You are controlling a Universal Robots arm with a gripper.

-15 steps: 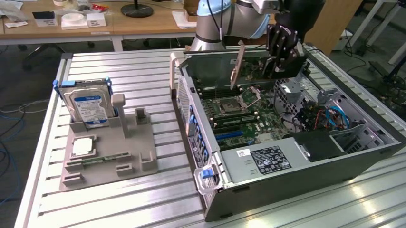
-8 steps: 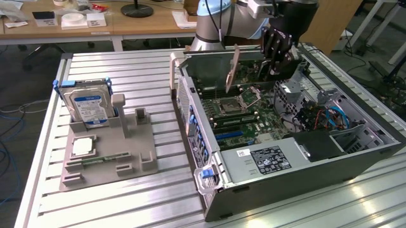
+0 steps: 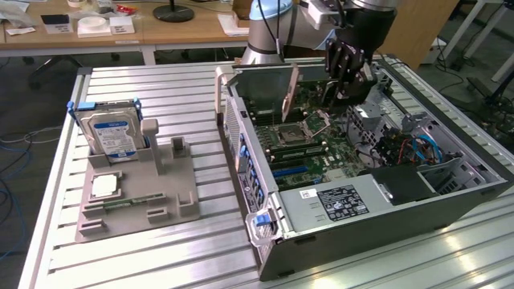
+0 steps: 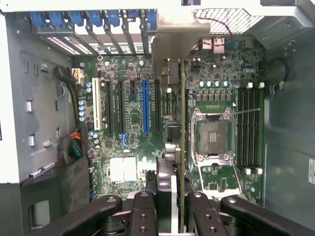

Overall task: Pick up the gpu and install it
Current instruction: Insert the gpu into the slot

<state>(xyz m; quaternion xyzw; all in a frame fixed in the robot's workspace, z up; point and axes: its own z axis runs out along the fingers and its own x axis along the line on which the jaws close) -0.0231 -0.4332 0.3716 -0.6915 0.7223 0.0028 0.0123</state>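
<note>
Here my pincer (image 4: pixel 170 199) pinches the gpu (image 4: pixel 182 147) edge-on over the motherboard (image 4: pixel 133 147) inside the computer case (image 3: pixel 377 235), beside the blue slot (image 4: pixel 145 108). I judge it needs holding plumb, bracket (image 4: pixel 172 44) squared to the rear blue latches (image 4: pixel 93 19).

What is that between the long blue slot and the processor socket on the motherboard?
In the wrist view the gpu shows edge-on between the blue slot and the processor socket, clamped in the gripper.
</note>
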